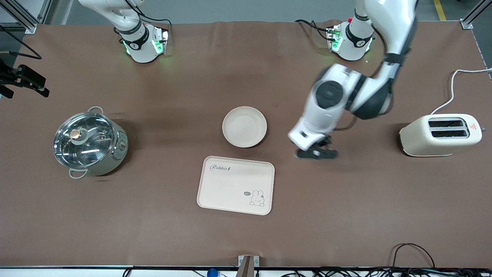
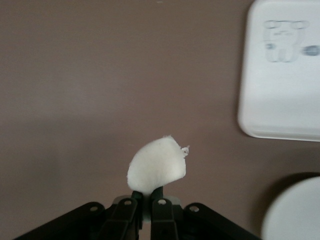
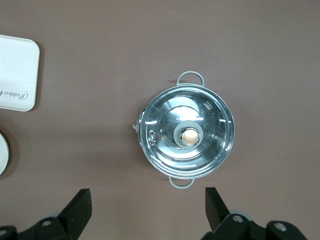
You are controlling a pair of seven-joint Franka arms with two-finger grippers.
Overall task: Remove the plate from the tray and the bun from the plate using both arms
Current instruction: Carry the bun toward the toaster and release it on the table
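Observation:
The round cream plate (image 1: 244, 126) sits on the table mid-way along, just farther from the front camera than the rabbit tray (image 1: 235, 185). My left gripper (image 1: 316, 153) hangs over bare tablecloth beside the plate, toward the left arm's end of the table. In the left wrist view it (image 2: 147, 195) is shut on the pale bun (image 2: 156, 165), with the plate's edge (image 2: 295, 210) and the tray (image 2: 280, 75) also in sight. The bun is hidden in the front view. My right gripper (image 3: 147, 197) is open and empty, high over the pot (image 3: 186, 132); it is at the left edge of the front view.
A steel pot with a glass lid (image 1: 88, 142) stands toward the right arm's end. A cream toaster (image 1: 440, 134) with a white cable stands toward the left arm's end. The tray's corner (image 3: 17, 72) shows in the right wrist view.

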